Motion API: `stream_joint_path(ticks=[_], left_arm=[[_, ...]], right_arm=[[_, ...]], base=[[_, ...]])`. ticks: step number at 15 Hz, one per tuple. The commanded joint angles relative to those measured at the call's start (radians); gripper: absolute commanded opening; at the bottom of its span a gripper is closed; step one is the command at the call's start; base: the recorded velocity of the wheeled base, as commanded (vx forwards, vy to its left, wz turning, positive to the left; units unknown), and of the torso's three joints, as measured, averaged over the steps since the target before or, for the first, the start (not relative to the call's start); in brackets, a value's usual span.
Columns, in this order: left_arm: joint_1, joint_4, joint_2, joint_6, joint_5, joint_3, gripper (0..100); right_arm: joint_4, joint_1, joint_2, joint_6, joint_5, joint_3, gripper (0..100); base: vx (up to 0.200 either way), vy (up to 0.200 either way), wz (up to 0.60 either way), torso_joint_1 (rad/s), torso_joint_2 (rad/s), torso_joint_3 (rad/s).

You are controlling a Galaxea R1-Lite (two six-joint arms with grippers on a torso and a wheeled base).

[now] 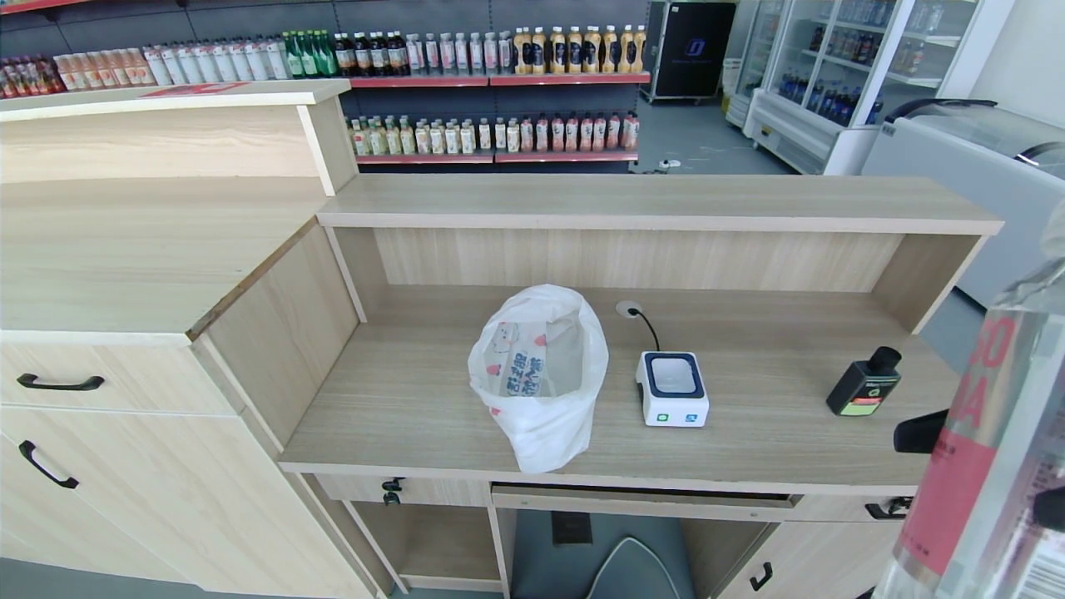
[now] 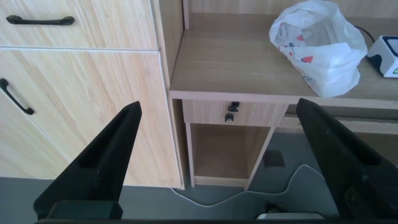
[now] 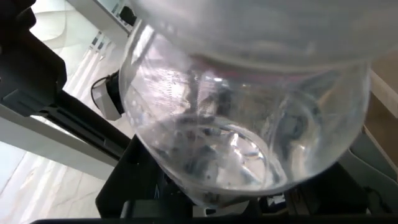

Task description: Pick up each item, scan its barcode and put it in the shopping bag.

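Observation:
A clear plastic bottle (image 1: 973,449) with a pink label stands tall at the right edge of the head view, off the counter's right end. My right gripper (image 1: 982,470) is shut on it; its black fingers (image 1: 918,433) show on both sides, and the bottle's rounded top (image 3: 242,124) looms in the right wrist view. The white shopping bag (image 1: 539,374) stands open on the counter, a printed packet inside. To the bag's right sits the white barcode scanner (image 1: 672,388). My left gripper (image 2: 219,107) hangs open and empty, higher than the counter, before the cabinet, left of the bag (image 2: 320,46).
A small black bottle (image 1: 864,384) stands on the counter (image 1: 399,408) right of the scanner. A raised shelf runs behind, and a taller cabinet with drawers (image 1: 100,383) is on the left. Under the counter are a keyed drawer (image 2: 231,113) and an open recess.

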Motion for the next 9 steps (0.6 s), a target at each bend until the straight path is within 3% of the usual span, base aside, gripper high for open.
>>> stream_joint_path(ticks=[1, 3, 4, 6, 8, 9], left_arm=[[0.000, 0.000, 0.000, 0.000, 0.000, 0.000, 100], [0.000, 0.000, 0.000, 0.000, 0.000, 0.000, 100], [0.000, 0.000, 0.000, 0.000, 0.000, 0.000, 100], [0.000, 0.000, 0.000, 0.000, 0.000, 0.000, 100], [0.000, 0.000, 0.000, 0.000, 0.000, 0.000, 100], [0.000, 0.000, 0.000, 0.000, 0.000, 0.000, 100]], right_arm=[[-0.002, -0.003, -0.006, -0.004, -0.014, -0.001, 0], [-0.015, -0.001, 0.003, -0.030, -0.150, -0.012, 0], [-0.042, -0.001, 0.051, -0.127, -0.341, -0.022, 0], [-0.136, -0.035, 0.158, -0.340, -0.611, -0.025, 0], [-0.254, -0.093, 0.229, -0.476, -0.646, -0.007, 0], [-0.430, -0.165, 0.313, -0.618, -0.652, 0.037, 0]], base=[[0.000, 0.000, 0.00, 0.000, 0.00, 0.000], [0.000, 0.000, 0.00, 0.000, 0.00, 0.000], [0.000, 0.000, 0.00, 0.000, 0.00, 0.000], [0.000, 0.000, 0.00, 0.000, 0.00, 0.000], [0.000, 0.000, 0.00, 0.000, 0.00, 0.000], [0.000, 0.000, 0.00, 0.000, 0.00, 0.000]])
